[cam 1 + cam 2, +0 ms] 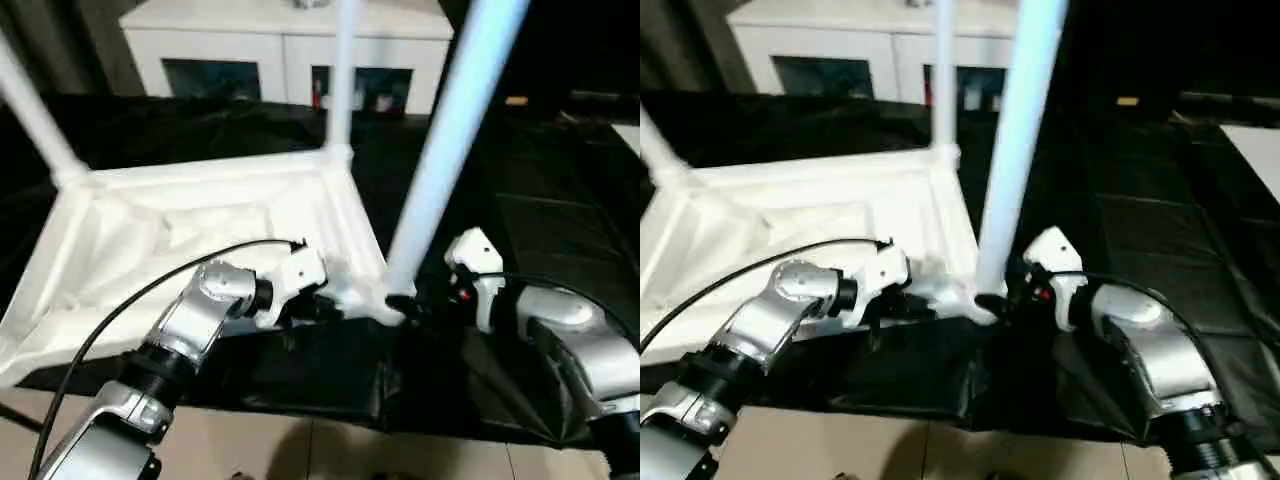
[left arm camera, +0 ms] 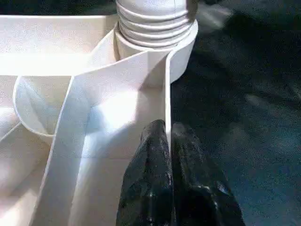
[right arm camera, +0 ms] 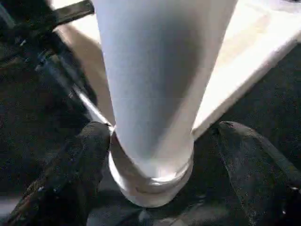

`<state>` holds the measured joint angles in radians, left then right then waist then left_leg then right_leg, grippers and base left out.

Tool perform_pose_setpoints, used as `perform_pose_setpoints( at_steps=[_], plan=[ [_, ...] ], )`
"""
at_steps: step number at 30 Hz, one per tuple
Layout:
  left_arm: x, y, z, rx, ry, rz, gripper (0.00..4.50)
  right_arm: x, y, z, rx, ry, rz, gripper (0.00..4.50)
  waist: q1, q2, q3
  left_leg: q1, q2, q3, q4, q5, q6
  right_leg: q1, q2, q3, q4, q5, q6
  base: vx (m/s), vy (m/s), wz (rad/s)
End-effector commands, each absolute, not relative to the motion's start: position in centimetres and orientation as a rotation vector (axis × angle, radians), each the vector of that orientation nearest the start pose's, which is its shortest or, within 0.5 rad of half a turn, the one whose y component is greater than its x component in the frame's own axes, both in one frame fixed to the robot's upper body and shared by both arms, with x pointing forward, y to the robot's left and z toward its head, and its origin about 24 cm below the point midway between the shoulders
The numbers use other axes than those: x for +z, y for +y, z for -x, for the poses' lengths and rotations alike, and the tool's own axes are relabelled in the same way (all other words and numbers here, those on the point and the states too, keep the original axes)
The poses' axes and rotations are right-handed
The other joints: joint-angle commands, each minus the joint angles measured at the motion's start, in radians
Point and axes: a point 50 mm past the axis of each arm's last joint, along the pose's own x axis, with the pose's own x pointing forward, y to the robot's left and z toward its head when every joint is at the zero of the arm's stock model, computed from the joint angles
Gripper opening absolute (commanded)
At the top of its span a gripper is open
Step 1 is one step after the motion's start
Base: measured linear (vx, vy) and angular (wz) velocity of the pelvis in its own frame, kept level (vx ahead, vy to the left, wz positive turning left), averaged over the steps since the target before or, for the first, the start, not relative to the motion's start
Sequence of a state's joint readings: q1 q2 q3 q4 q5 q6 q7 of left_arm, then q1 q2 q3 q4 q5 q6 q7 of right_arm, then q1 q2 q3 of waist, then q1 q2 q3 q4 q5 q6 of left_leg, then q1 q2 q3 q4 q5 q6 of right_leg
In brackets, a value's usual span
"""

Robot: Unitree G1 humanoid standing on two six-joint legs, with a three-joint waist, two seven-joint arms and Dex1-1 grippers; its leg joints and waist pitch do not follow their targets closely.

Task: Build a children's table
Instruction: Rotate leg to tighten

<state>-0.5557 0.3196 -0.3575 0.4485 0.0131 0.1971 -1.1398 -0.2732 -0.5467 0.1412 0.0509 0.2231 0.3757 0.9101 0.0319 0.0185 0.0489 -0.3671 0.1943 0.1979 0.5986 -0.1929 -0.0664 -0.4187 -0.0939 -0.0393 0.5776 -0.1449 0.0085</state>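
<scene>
Head pair above; wrists close on leg (image 3: 155, 94).

Silver forearms (image 1: 195, 320), white wrist housings (image 1: 1055, 262), black cables, black fingers (image 2: 155, 188).

A white cabinet (image 1: 285, 45) stands behind black sheeting (image 1: 560, 200).

Looks like a room at home or a mock living room set up for trials. At the far side, a low white cabinet (image 1: 285, 40) with dark glass doors; across the middle, black sheeting (image 1: 560, 200) spread wide; nearest, pale floor tiles (image 1: 300, 455).
</scene>
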Motion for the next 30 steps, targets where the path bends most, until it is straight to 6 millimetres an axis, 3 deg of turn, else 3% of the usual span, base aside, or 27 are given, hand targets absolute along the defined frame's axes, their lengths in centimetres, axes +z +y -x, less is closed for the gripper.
perform_pose_setpoints(
  at_steps=[1,7,12,13,17,18,26,30],
  plan=[
    [6.4,9.2,-30.3,-1.437,0.351,-0.37,0.0,7.4,-18.0,-27.5,1.011,0.353,0.284,3.89,-0.003,-0.016,-0.063,0.013,0.03,-0.007,-0.072,-0.245,0.078,0.046,-0.032,0.025,-0.061,-0.299,-0.235,0.0,0.0,0.0],
    [6.7,9.3,-30.8,-1.435,0.345,-0.387,0.0,6.4,-18.0,-27.6,1.041,0.404,0.365,3.89,-0.003,-0.017,-0.064,0.008,0.027,-0.01,-0.072,-0.241,0.062,0.048,-0.034,0.025,-0.066,-0.35,-0.201,0.0,0.0,0.0],
    [6.9,9.4,-30.9,-1.435,0.345,-0.391,0.0,6.9,-17.7,-28.6,0.993,0.358,0.294,3.52,-0.004,-0.017,-0.066,0.006,0.026,-0.01,-0.07,-0.217,0.073,0.05,-0.032,0.024,-0.059,-0.299,-0.215,0.0,0.0,0.0],
    [6.9,9.4,-30.9,-1.435,0.345,-0.39,0.0,7.0,-17.6,-28.6,0.992,0.352,0.287,3.26,-0.002,-0.016,-0.067,0.007,0.026,-0.01,-0.069,-0.209,0.075,0.05,-0.032,0.024,-0.058,-0.286,-0.218,0.0,0.0,0.0],
    [6.9,9.4,-30.9,-1.438,0.347,-0.385,0.0,6.9,-17.5,-28.5,1.018,0.347,0.261,3.08,-0.001,-0.016,-0.068,0.005,0.027,-0.01,-0.069,-0.196,0.079,0.053,-0.032,0.024,-0.055,-0.263,-0.228,0.0,0.0,0.0],
    [6.8,9.4,-30.8,-1.438,0.348,-0.384,0.0,6.7,-17.5,-28.4,1.021,0.35,0.26,2.84,-0.001,-0.016,-0.068,0.005,0.027,-0.01,-0.069,-0.195,0.079,0.053,-0.032,0.024,-0.054,-0.261,-0.228,0.0,0.0,0.0],
    [6.7,9.6,-30.8,-1.437,0.357,-0.387,0.0,5.9,-17.8,-27.8,1.039,0.392,0.233,2.68,0.0,-0.015,-0.068,0.007,0.027,-0.01,-0.069,-0.202,0.076,0.052,-0.032,0.024,-0.057,-0.275,-0.225,0.0,0.0,0.0],
    [6.5,9.6,-31.0,-1.407,0.358,-0.394,0.0,5.4,-17.9,-28.3,0.963,0.403,0.22,2.67,-0.002,-0.015,-0.068,0.006,0.026,-0.009,-0.068,-0.202,0.074,0.053,-0.031,0.024,-0.057,-0.275,-0.226,0.0,0.0,0.0]
  ],
)
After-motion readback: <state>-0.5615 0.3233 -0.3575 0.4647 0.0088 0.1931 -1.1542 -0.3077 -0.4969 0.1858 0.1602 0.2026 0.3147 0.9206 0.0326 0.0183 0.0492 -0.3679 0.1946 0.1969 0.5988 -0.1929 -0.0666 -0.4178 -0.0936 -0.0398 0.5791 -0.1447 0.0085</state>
